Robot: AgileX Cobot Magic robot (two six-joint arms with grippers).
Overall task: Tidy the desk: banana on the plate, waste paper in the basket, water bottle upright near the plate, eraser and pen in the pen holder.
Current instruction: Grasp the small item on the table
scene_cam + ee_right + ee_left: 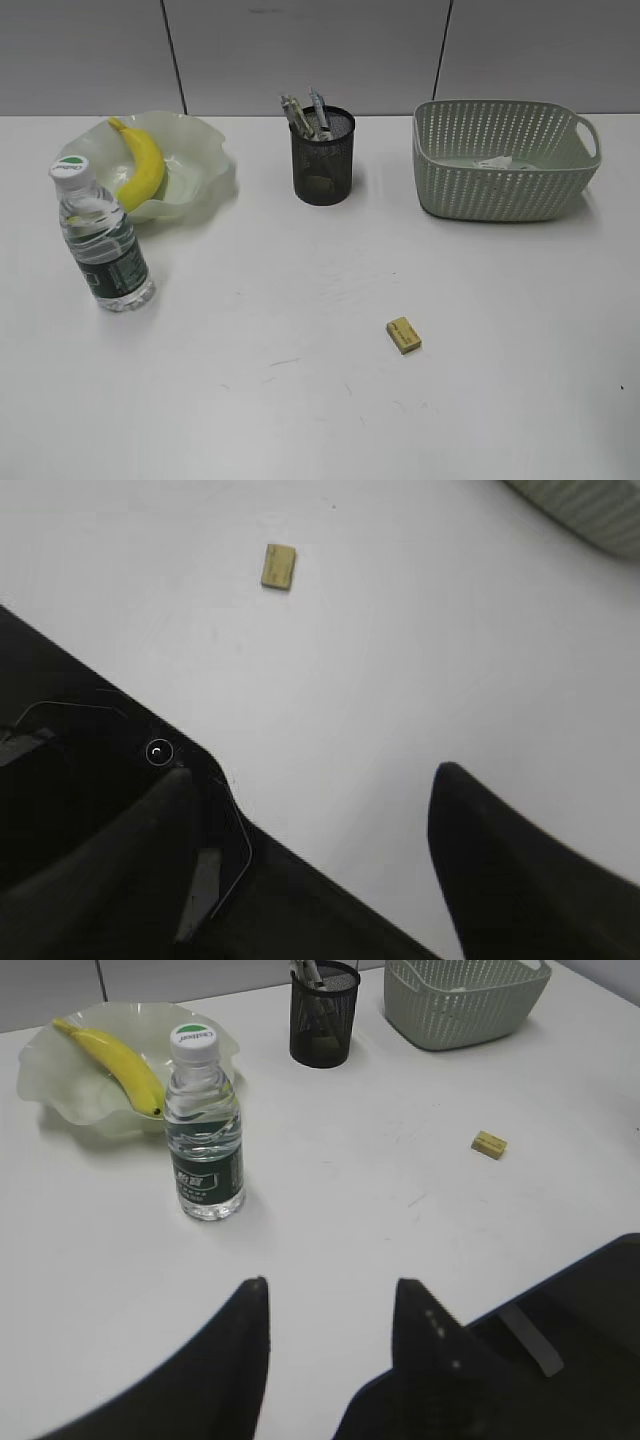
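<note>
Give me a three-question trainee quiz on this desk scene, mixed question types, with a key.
1. True or false: the banana lies in the plate.
2. Which task item still lies loose on the desk? A) the pen B) the eraser C) the waste paper
3. Fill in: the water bottle stands ____ beside the plate.

Key: 1 true; 2 B, since pens stand in the pen holder and the paper is in the basket; 3 upright.
</note>
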